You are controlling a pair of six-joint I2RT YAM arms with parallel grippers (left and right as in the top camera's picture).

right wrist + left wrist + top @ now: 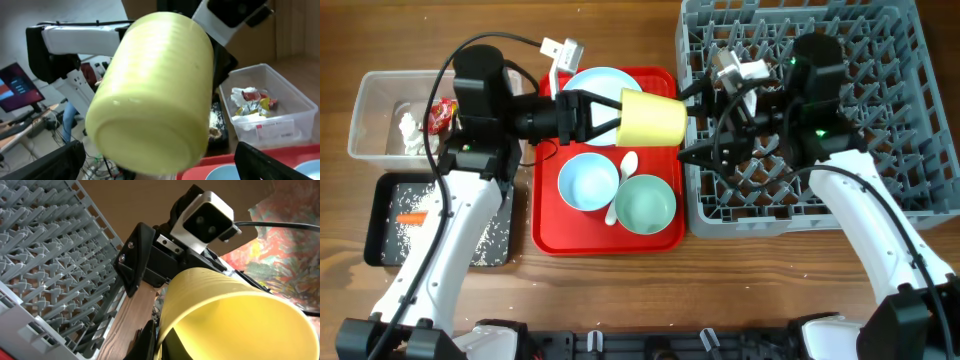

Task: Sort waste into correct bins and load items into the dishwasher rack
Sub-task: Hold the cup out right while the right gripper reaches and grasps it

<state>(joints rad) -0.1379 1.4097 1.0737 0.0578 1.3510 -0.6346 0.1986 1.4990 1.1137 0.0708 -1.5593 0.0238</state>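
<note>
Left claw (607, 116) clamped on yellow cup (653, 118) over red tray (548, 236); right claw (696, 125) agape opposite, rack (905, 150) behind.

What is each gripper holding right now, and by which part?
The left gripper grips the yellow cup at its rim; the right gripper is open, holding nothing.

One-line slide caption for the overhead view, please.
Left pincer holds the yellow cup sideways over the red tray, base toward the open right pincer at the dishwasher rack.
</note>
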